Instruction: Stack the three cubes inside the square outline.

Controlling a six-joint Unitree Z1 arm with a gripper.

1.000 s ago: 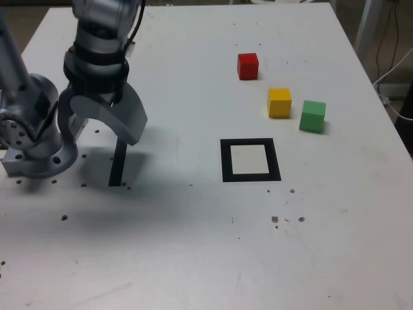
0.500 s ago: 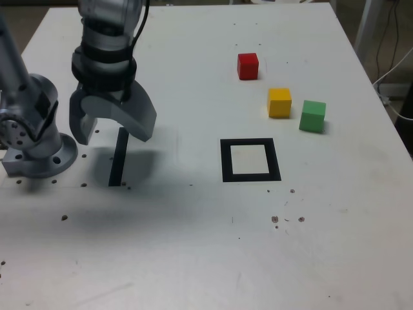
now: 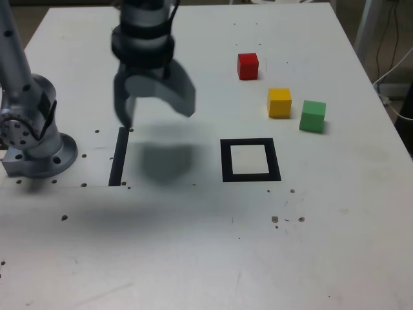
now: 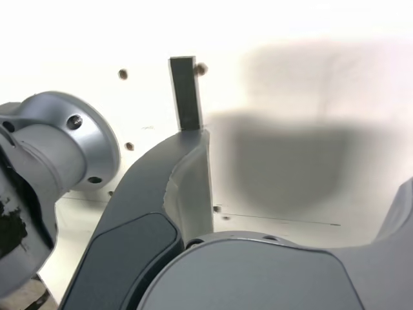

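A red cube, a yellow cube and a green cube sit apart on the white table, toward the exterior view's right. The square outline of black tape lies nearer, with nothing inside it. My gripper hangs open above the table, to the exterior view's left of the outline and cubes, holding nothing. In the wrist view one dark finger shows over the white table; no cube or outline appears there.
A straight black tape strip lies on the table below the gripper. The arm's metal base stands at the exterior view's left. The table has small screw holes and specks.
The gripper has risen and moved toward the exterior view's right, from beside the base and over the black strip toward the outline. It stays open. The cubes have not moved.
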